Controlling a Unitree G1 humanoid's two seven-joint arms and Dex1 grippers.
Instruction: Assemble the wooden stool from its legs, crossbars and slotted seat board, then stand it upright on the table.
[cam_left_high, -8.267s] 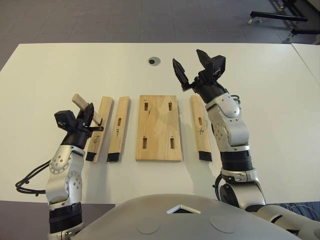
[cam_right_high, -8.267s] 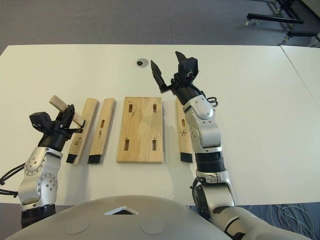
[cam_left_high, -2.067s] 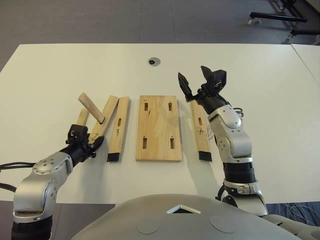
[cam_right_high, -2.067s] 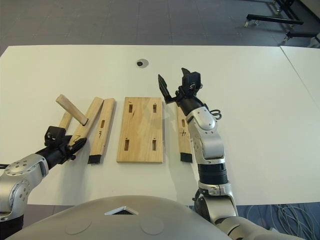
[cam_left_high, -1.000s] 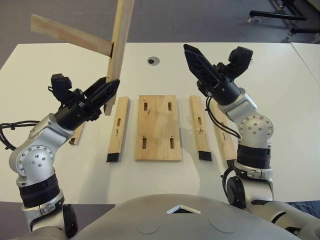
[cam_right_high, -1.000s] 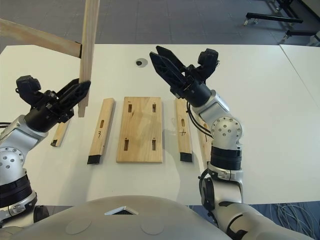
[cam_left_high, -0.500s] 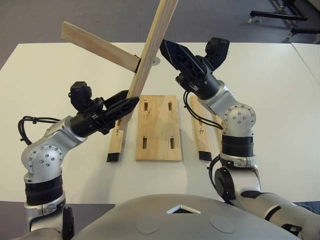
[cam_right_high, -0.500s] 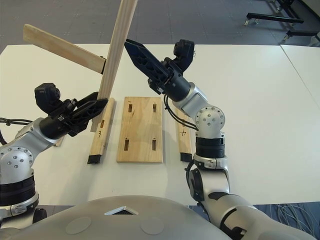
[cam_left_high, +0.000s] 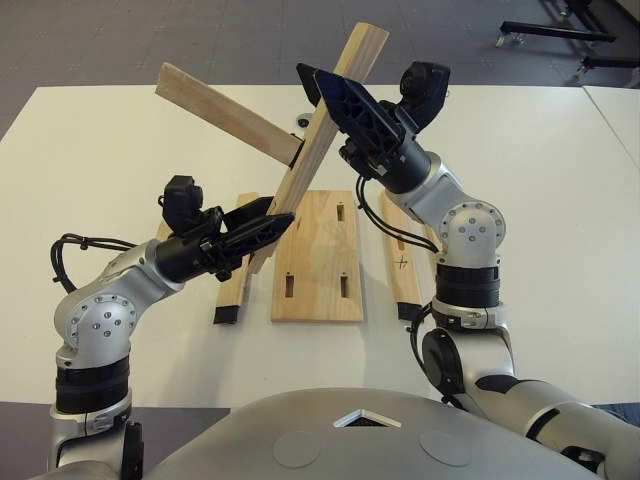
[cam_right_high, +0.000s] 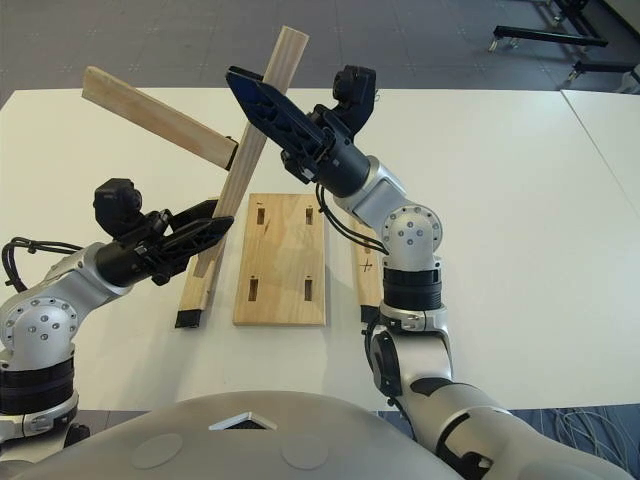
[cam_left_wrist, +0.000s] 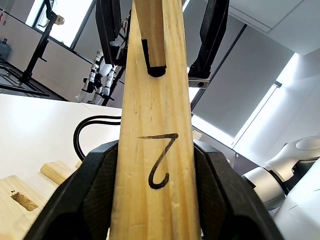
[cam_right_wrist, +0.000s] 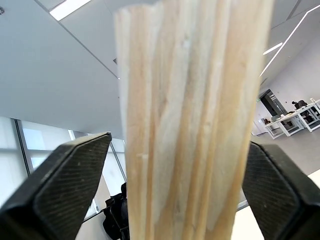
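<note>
The leg (cam_left_high: 306, 165) marked 2, which was flat on the surface (cam_left_high: 560, 200) a few seconds back, is now up in the air. In the last half second it has tipped further toward the robot's right. Over the same interval the right end effector (cam_right_wrist: 175, 150) has closed in on the leg's upper half.

As I judge it, the task is at an early stage. One crossbar (cam_left_high: 225, 112) sits in the leg's slot and sticks out to the robot's left, and that is the only joint made. The board (cam_left_high: 316, 255) lies flat with its four slots unfilled. A loose leg (cam_left_high: 232, 290) lies on its left and another (cam_left_high: 402, 270) on its right. Those legs, any other crossbars, the board and the final standing-up all remain.

The left end effector (cam_left_high: 265, 215) pinches the raised leg near its lower end, one finger on each edge, just below the number. From there the leg slants up and away over the far end of the board.

The right end effector is spread, with one finger on each side of the leg, above the crossbar joint. The left wrist view shows gaps between those fingers and the wood, so it straddles rather than clamps. The right wrist view is too close to the wood to confirm that no pad is touching.
</note>
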